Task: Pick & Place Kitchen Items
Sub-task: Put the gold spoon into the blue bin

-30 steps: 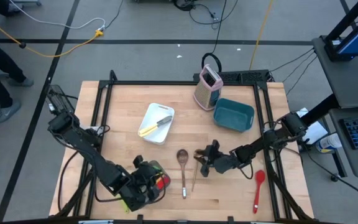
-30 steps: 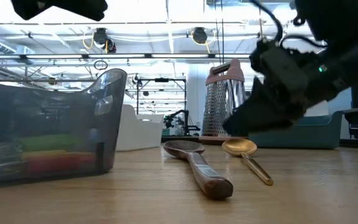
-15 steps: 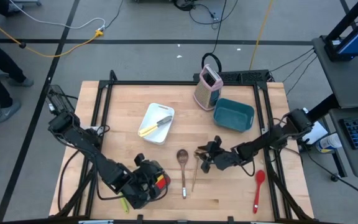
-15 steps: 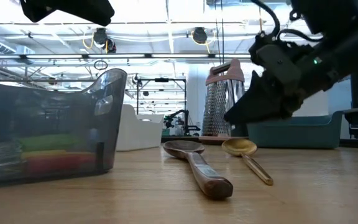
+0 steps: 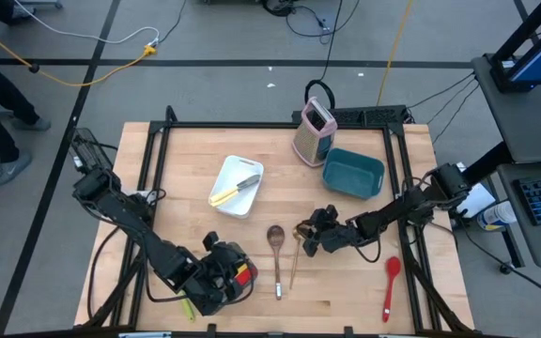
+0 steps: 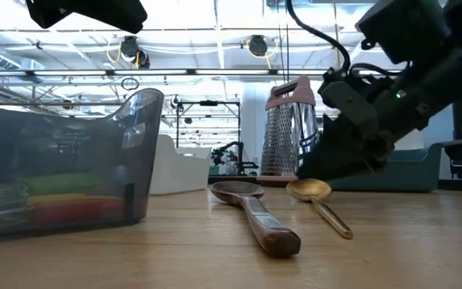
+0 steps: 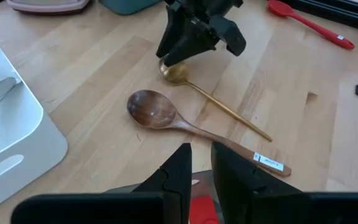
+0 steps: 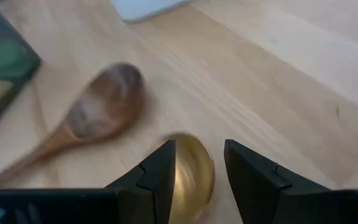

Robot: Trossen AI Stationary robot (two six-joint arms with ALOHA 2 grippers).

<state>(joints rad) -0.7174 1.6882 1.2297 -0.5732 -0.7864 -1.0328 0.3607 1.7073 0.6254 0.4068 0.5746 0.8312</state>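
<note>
From above, the right gripper [image 5: 306, 237] sits low over the bowl end of the gold spoon [image 5: 295, 258], which lies on the counter [image 5: 177, 178] just beside the brown wooden spoon [image 5: 276, 250]. A red spoon [image 5: 391, 285] lies well apart near the right edge. A yellow-handled knife [image 5: 234, 189] rests in the white tray [image 5: 224, 169]; the box grater [image 5: 314, 131] stands beside the teal bin [image 5: 353, 175]. The left gripper [image 5: 216, 282] hovers over a grey bin [image 5: 237, 280] at the near edge, hiding most of it; only red, yellow and green patches show inside.

At counter height, the right gripper [image 6: 319, 164] reaches down just behind the gold spoon's [image 6: 318, 202] bowl; its dark bulk hides the fingertips. The wooden spoon [image 6: 253, 213] lies alongside. Through the translucent grey bin [image 6: 62, 164], green, orange and red bands are blurred and cannot be told apart as utensils.

From the left wrist, the left fingers [image 7: 178, 171] stand narrowly parted, holding nothing, above something red that is cut off. The right gripper [image 7: 169, 57] touches down at the gold spoon's [image 7: 216, 99] bowl.

From the right wrist, the right fingers [image 8: 159, 174] are spread, straddling the gold bowl [image 8: 191, 174] without closing on it; the wooden spoon [image 8: 86, 124] is blurred.
</note>
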